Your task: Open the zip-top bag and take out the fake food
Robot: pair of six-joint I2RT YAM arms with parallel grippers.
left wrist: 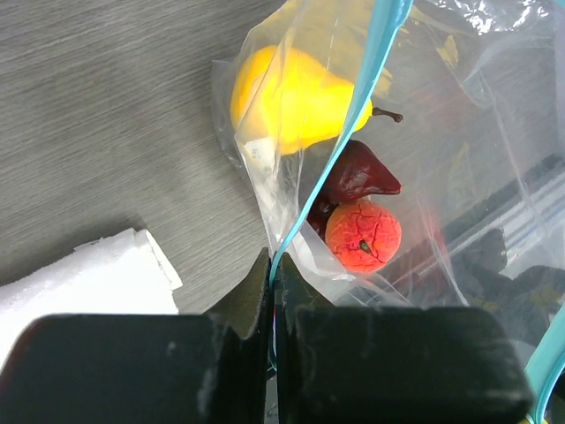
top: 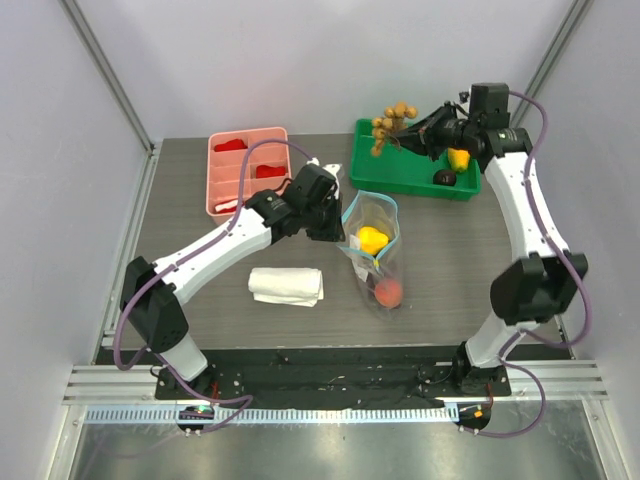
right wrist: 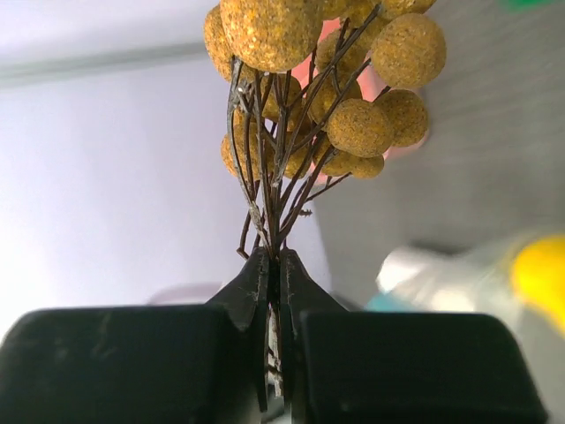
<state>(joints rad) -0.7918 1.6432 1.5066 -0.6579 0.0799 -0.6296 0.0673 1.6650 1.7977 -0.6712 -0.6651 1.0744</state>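
The clear zip-top bag (top: 372,250) lies mid-table, its light-blue zip strip (left wrist: 331,168) open. Inside are a yellow pear (left wrist: 296,99), a dark red piece (left wrist: 360,174) and a red-orange fruit (left wrist: 364,235). My left gripper (left wrist: 273,265) is shut on the bag's zip edge; in the top view it (top: 335,232) sits at the bag's left side. My right gripper (right wrist: 274,258) is shut on the stems of a bunch of brown nut-like balls (right wrist: 340,79), held above the green tray (top: 385,170) at its left end (top: 393,124).
The green tray holds a yellow piece (top: 459,158) and a dark fruit (top: 444,178). A pink tray (top: 222,185) with flat red pieces stands at the back left. A folded white cloth (top: 287,286) lies left of the bag, also in the left wrist view (left wrist: 84,278).
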